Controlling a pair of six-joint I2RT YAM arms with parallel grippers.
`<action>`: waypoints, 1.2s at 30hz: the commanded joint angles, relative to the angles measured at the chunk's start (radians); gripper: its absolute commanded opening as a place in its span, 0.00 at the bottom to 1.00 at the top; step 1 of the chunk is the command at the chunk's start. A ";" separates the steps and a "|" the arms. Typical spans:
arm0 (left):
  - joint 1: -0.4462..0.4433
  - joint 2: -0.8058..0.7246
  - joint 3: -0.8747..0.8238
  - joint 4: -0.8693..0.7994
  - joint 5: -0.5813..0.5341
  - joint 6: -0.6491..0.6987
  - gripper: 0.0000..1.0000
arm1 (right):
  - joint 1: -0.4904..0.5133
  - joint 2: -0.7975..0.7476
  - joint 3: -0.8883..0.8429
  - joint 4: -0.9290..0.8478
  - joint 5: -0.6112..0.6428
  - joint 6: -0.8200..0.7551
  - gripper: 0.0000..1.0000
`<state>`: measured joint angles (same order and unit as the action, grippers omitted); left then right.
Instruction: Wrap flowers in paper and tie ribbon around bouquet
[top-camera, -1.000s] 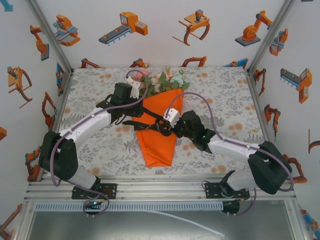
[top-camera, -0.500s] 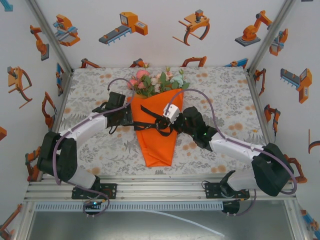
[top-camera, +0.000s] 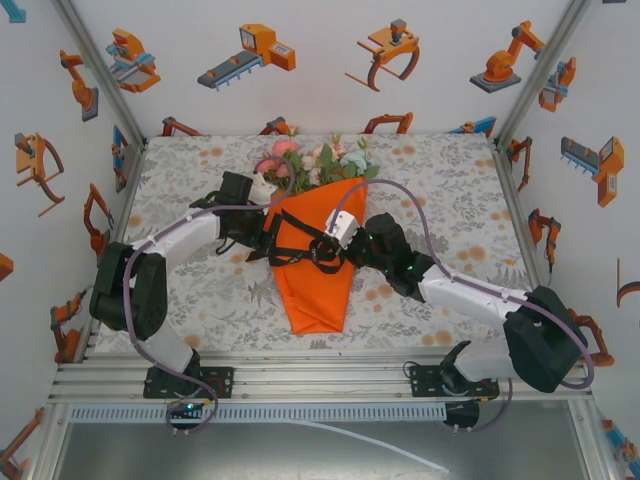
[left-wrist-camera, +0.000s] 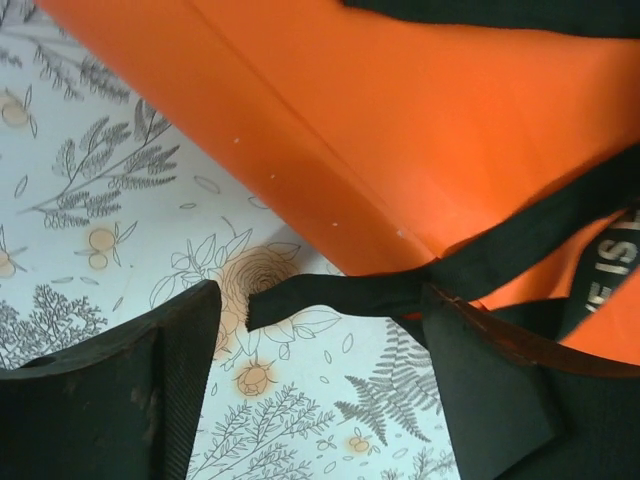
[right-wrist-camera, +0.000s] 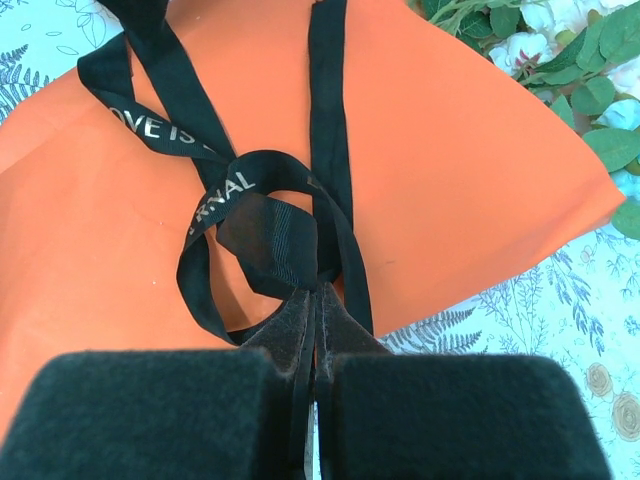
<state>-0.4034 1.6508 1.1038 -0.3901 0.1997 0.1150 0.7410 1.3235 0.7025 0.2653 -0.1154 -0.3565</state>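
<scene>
Right end effector (right-wrist-camera: 316, 300) pinched shut on the ribbon (right-wrist-camera: 330, 120) by its knot, paper (right-wrist-camera: 480, 170) just ahead — left end effector (left-wrist-camera: 325, 340) spread wide, ribbon tail between its fingers (left-wrist-camera: 110, 400).

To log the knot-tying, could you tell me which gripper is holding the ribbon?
The right gripper: it is pinched shut on the ribbon. The left gripper stands open, with a loose ribbon end between its jaws.

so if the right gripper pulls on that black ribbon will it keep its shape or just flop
Probably flops: the ribbon lies in limp loops and twists on the paper. Likely light, so it should follow the right gripper easily; the loose knot may tighten.
</scene>
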 joint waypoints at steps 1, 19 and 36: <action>0.037 0.030 0.056 -0.119 0.220 0.123 0.76 | -0.006 -0.009 0.038 -0.005 -0.012 -0.018 0.00; 0.052 0.122 0.109 -0.154 0.353 0.086 0.17 | -0.006 0.007 0.048 -0.004 -0.018 -0.011 0.00; 0.067 -0.170 0.026 -0.039 0.003 -0.106 0.00 | -0.010 -0.042 0.047 -0.077 0.084 -0.081 0.00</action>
<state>-0.3431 1.5280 1.1534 -0.4484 0.2855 0.0650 0.7395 1.3178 0.7158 0.2016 -0.0574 -0.4133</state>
